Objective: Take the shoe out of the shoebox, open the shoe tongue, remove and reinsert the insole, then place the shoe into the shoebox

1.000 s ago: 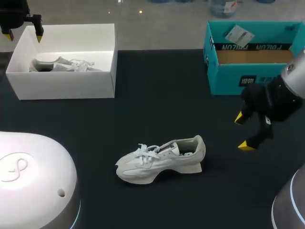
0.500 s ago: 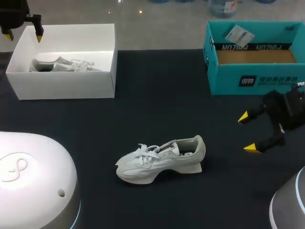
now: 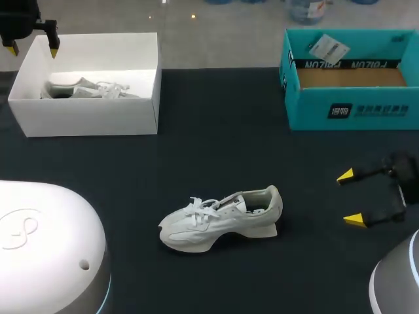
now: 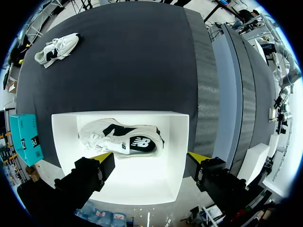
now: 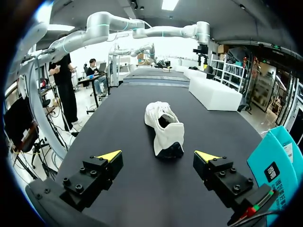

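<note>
Right gripper (image 3: 349,197) first: its yellow tips are spread wide with nothing between them, and it hangs well above the right side of the table (image 3: 222,131).

The thing that matters for the next move is that the white sneaker (image 3: 222,219) lies to its left, a clear gap away, resting on its sole. Its long axis runs left-right, with the heel pointing right at the gripper and the toe pointing left. In the right wrist view the sneaker (image 5: 164,127) is dead ahead of the gripper (image 5: 158,156), heel end closest, lined up along the way the fingers point. So we'd say the collar and tongue sit right on that line.

The right arm is clearly the nearer one. The left gripper (image 3: 33,48) is off at the far left, hanging over the far left end of the white box (image 3: 91,118), well apart from the sneaker. It's also spread wide and holding nothing, with the box (image 4: 61,142) straight under it in its own view.

Counts:
- **Sneakers:** two, one out on the table and a second sneaker (image 4: 120,138) lying on its side inside the white box.
- **Boxes:** two, the white one at far left and a teal shoebox (image 3: 353,111) at far right, with no shoe in the teal one.
- **Grippers:** two.

The sneaker looks already out, so we reckon the tongue is next.
</note>
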